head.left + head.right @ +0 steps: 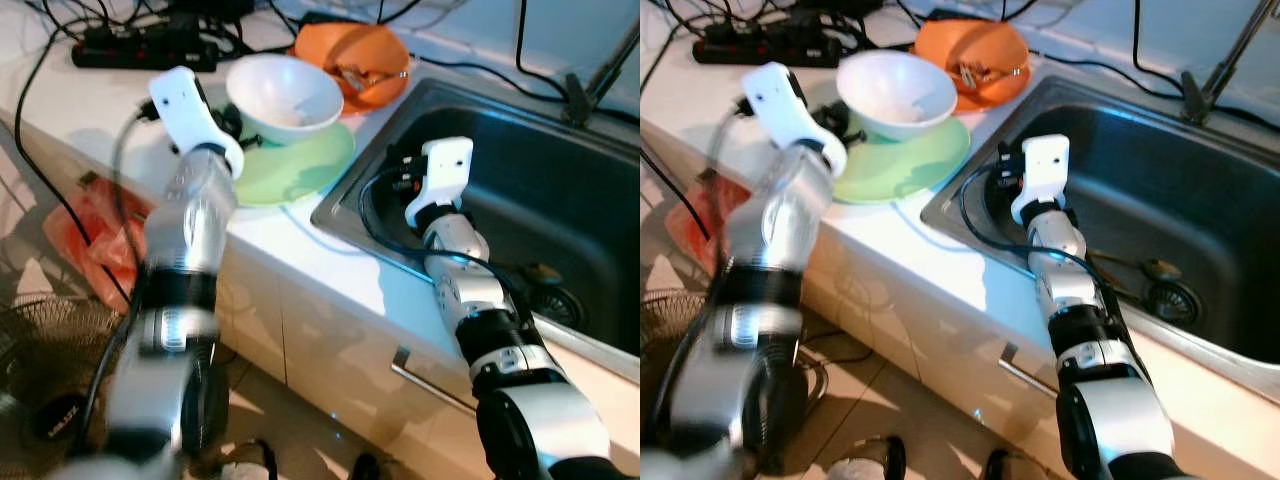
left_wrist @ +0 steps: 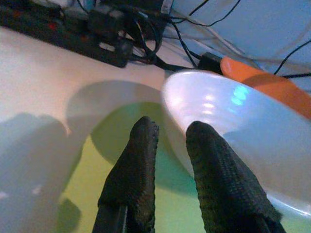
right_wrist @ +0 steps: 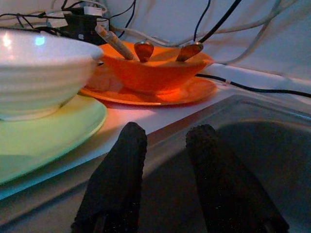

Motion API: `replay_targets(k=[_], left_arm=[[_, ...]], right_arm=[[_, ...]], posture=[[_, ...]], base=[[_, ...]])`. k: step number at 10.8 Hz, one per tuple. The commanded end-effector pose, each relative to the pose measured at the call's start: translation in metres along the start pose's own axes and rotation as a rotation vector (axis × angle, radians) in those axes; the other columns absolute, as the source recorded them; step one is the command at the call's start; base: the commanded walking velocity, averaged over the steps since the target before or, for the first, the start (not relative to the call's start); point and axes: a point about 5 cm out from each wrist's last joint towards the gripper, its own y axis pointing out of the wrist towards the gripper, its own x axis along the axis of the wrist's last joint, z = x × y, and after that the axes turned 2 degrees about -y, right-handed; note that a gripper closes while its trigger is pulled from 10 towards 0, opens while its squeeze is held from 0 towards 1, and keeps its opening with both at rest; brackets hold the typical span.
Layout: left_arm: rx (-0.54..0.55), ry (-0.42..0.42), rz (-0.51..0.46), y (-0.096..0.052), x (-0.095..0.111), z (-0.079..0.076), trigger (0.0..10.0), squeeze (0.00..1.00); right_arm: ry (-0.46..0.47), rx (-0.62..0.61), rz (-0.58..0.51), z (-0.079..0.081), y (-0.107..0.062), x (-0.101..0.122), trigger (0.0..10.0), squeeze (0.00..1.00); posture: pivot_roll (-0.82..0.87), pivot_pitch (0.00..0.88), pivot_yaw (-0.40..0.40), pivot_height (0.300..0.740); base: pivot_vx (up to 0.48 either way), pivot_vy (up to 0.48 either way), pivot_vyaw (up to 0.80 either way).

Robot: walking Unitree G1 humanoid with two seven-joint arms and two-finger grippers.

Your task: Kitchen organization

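Left claw (image 2: 167, 138) — slightly parted, empty — beside white bowl (image 2: 243, 131) on green plate (image 2: 131, 179).

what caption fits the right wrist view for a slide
Right hand open at the sink edge, facing an orange bowl and a white bowl on a green plate.

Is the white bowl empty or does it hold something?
Empty. The head views look into the white bowl on the green plate and show only bare white interior, unlike the orange bowl behind it, which holds utensils.
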Motion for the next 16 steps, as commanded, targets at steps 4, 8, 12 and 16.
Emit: replay_targets(k=[4,8,12,16], left_arm=[[0.075,0.099,-0.012,-0.021,0.000,0.005,10.0,0.00],[0.001,0.013,-0.108,-0.013,0.023,-0.014,10.0,0.00],[-0.007,-0.023,-0.040,0.014,0.012,-0.013,10.0,0.00],[-0.026,-0.108,0.047,0.028,-0.007,-0.017,10.0,0.00]], right_arm=[[0.021,0.019,-0.002,0.004,0.001,0.001,10.0,0.00],[0.013,0.010,-0.002,-0.001,0.001,0.001,10.0,0.00],[0.013,0.020,-0.003,0.002,0.002,0.002,10.0,0.00],[0.012,0.016,-0.002,0.000,0.001,0.001,10.0,0.00]], posture=[[0.11,0.120,-0.017,0.740],[0.10,0.117,-0.015,0.740],[0.10,0.115,-0.016,0.740],[0.09,0.115,-0.016,0.740]], base=[[0.000,0.000,0.00],[0.000,0.000,0.00],[0.000,0.000,0.00],[0.000,0.000,0.00]])
